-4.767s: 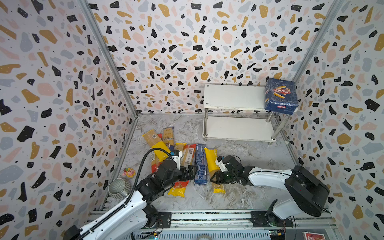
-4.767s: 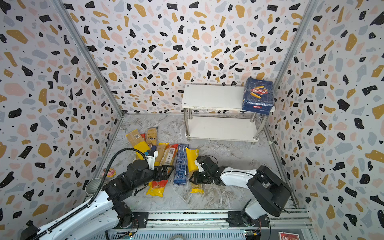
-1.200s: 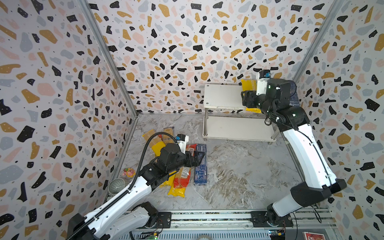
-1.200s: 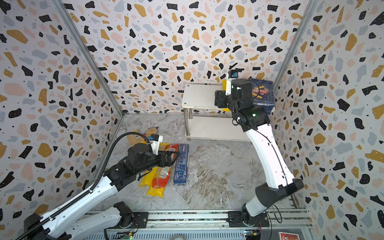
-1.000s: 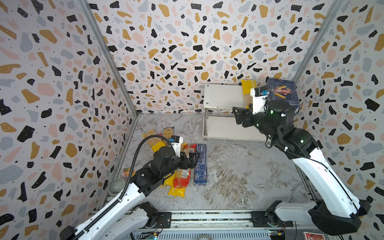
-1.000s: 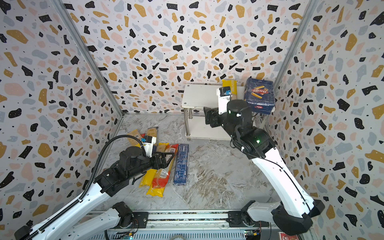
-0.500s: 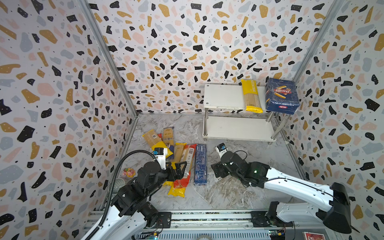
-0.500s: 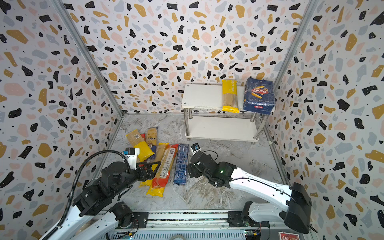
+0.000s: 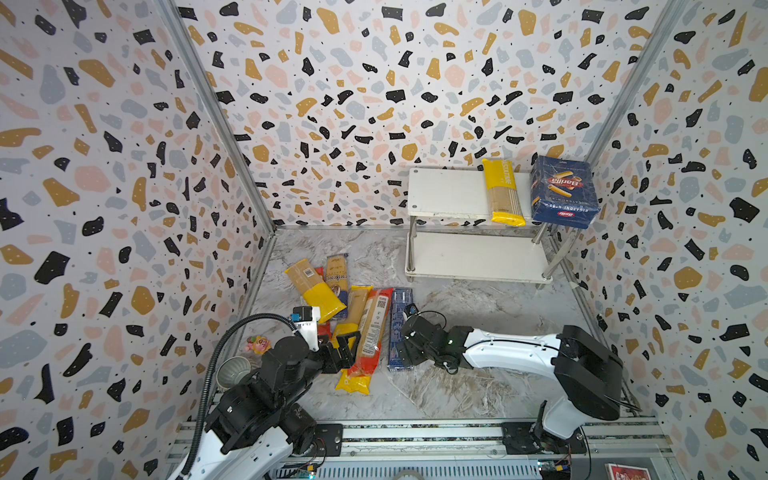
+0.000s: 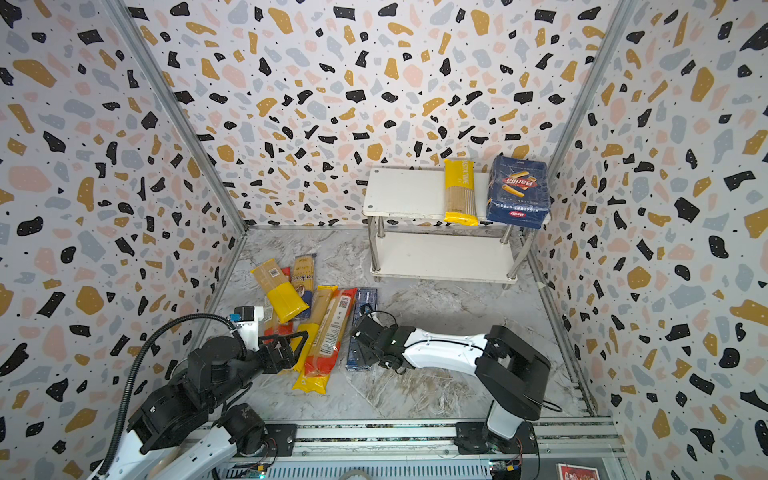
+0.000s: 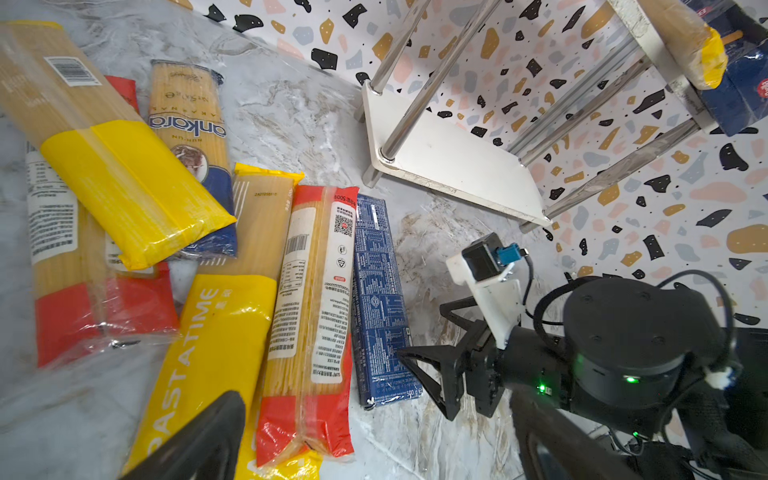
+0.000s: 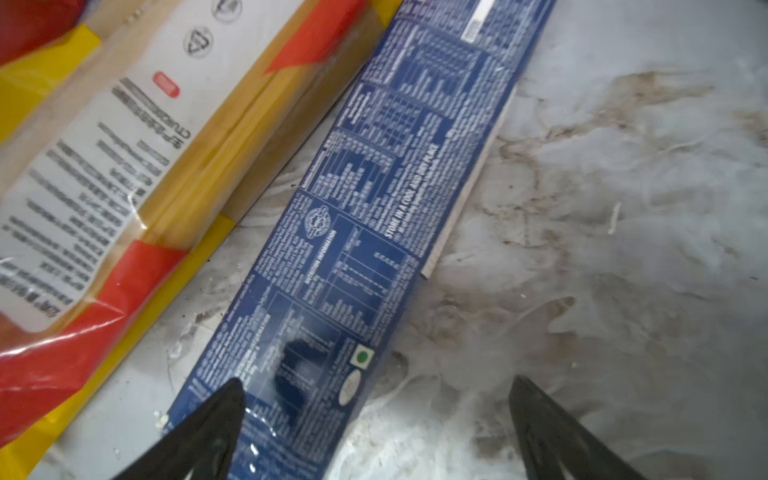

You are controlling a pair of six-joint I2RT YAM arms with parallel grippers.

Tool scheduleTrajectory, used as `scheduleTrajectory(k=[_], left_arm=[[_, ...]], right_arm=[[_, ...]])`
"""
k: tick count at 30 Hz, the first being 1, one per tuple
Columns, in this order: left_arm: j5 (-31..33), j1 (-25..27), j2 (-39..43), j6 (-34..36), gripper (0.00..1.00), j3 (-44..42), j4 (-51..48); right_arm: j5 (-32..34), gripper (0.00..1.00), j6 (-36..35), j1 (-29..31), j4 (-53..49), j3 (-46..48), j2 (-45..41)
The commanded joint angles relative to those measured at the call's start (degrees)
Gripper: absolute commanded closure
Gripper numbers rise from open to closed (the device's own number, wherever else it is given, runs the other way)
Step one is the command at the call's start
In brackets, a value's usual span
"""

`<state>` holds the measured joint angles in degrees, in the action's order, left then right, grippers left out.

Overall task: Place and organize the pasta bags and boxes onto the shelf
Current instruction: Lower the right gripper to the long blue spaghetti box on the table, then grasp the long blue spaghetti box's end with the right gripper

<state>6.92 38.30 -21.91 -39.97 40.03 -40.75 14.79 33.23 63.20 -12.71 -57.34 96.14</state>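
**Both grippers spread wide over the floor pile; one bag and one box on the shelf**

We see the shelf (image 9: 444, 193) in the back right corner of the marble floor (image 9: 478, 316). On its top board the shelved PASTATIME bag (image 9: 503, 195) lies front to back. Just beside it, at the board's right end, sits the Barilla rigatoni box (image 9: 563, 193).

The other packets lie on the floor, left of the shelf and nearer the arms. The long blue box (image 9: 400, 307) lies lengthwise at the right edge of the pile, just beside the QR-code red-ended bag (image 9: 372, 328). That bag rests partly on the floor PASTATIME bag (image 11: 216, 332). Further left, a yellow-ended bag (image 9: 316, 286) lies aslant across the dark-ended Ankara bag (image 9: 336, 274) and a second red-ended bag (image 11: 95, 307).

The right gripper (image 12: 376, 380) sits low at the near end of the long blue box with its jaws wide. One fingertip is over the box and the other is over bare marble. It grips nothing, and we cannot tell whether the finger touches the box.

The left gripper (image 9: 343, 351) is also spread wide and holds nothing. It is above the near parts of the floor PASTATIME bag and the QR-code red-ended bag.

A paper cup (image 9: 232, 372) and a small toy (image 9: 258, 344) sit by the left wall, beside the left arm.
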Motion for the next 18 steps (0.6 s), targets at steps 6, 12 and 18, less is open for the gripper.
scheduleTrajectory(k=[6,12,18], left_arm=[[2.5,-0.3,1.3,1.8,0.01,4.2,-2.5],[2.5,-0.3,2.0,2.1,0.0,4.2,-2.7],[2.7,-0.3,2.1,2.6,0.01,4.7,-2.9]], right_arm=[[-2.0,0.01,2.6,0.7,0.9,-6.3,4.3],[-2.8,0.01,3.7,0.9,-0.8,-9.4,9.2],[2.4,0.01,6.0,1.2,-6.8,-11.6,12.9]])
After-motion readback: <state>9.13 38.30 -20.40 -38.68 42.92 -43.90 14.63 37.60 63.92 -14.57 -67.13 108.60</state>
